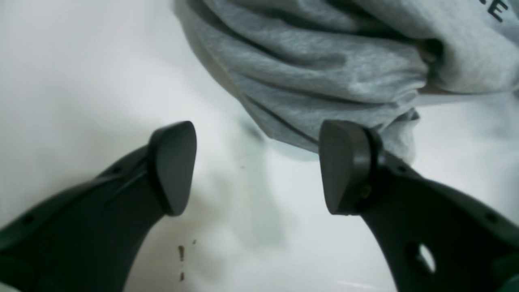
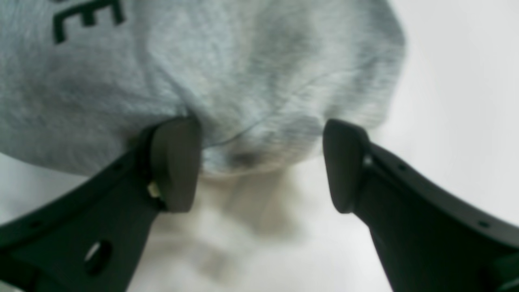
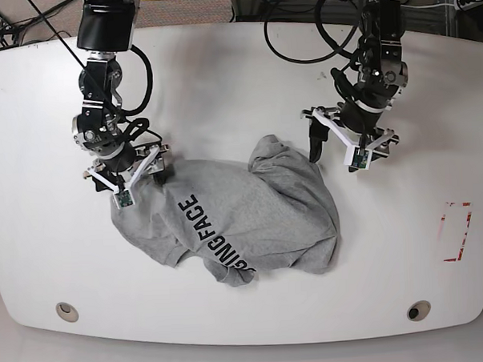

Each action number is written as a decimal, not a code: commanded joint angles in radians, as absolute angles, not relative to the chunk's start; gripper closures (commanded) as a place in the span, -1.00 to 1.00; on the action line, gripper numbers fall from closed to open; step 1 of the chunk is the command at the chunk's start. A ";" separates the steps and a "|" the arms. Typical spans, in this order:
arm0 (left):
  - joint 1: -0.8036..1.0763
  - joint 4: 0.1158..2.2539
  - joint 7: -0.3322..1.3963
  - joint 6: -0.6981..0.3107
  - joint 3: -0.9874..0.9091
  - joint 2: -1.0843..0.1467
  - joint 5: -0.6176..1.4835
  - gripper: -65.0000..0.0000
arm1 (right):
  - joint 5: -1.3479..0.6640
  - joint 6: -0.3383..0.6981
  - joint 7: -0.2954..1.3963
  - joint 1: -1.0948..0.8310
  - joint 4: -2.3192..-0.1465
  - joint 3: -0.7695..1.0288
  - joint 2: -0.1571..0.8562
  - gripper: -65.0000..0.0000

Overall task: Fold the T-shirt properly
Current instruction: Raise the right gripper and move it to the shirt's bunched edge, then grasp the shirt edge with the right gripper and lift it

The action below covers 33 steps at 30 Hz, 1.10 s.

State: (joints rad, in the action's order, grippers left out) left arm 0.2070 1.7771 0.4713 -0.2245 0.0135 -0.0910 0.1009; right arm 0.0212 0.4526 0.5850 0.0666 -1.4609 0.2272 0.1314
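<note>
The light grey T-shirt (image 3: 259, 220) lies crumpled and bunched in the middle of the white table, its black lettering facing up. My right gripper (image 3: 140, 181) stands open at the shirt's left edge. In the right wrist view the T-shirt (image 2: 243, 61) hangs a rounded fold between the open fingertips of the right gripper (image 2: 261, 164), and the left finger (image 2: 176, 162) touches cloth. My left gripper (image 3: 336, 154) is open beside the shirt's upper right bulge. In the left wrist view the left gripper (image 1: 259, 166) holds nothing, and the T-shirt (image 1: 324, 69) folds end just above its right finger (image 1: 344, 166).
The white table (image 3: 221, 70) has a red rectangle mark (image 3: 456, 232) near its right edge and two round holes (image 3: 67, 310) along the front. Cables run along the back edge. Small brown spots (image 1: 181, 252) stain the tabletop under the left gripper.
</note>
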 commanded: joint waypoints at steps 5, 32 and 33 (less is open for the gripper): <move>0.203 1.797 0.445 -0.225 0.013 -0.094 0.104 -0.38 | 0.039 0.494 0.560 0.165 -1.389 0.234 0.147 -0.38; 0.208 1.797 0.451 -0.221 0.014 -0.098 0.102 -0.38 | 0.037 0.534 0.456 0.368 -1.061 0.231 0.155 -0.41; 0.208 1.797 0.451 -0.221 0.013 -0.098 0.102 -0.38 | 0.037 0.535 0.454 0.367 -1.058 0.230 0.154 -0.41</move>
State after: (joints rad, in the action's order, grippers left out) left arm 0.2165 1.7771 0.4767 -0.2241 0.0143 -0.0937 0.0975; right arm 0.0483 0.5320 0.4751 0.3416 -1.0489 0.2310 0.1482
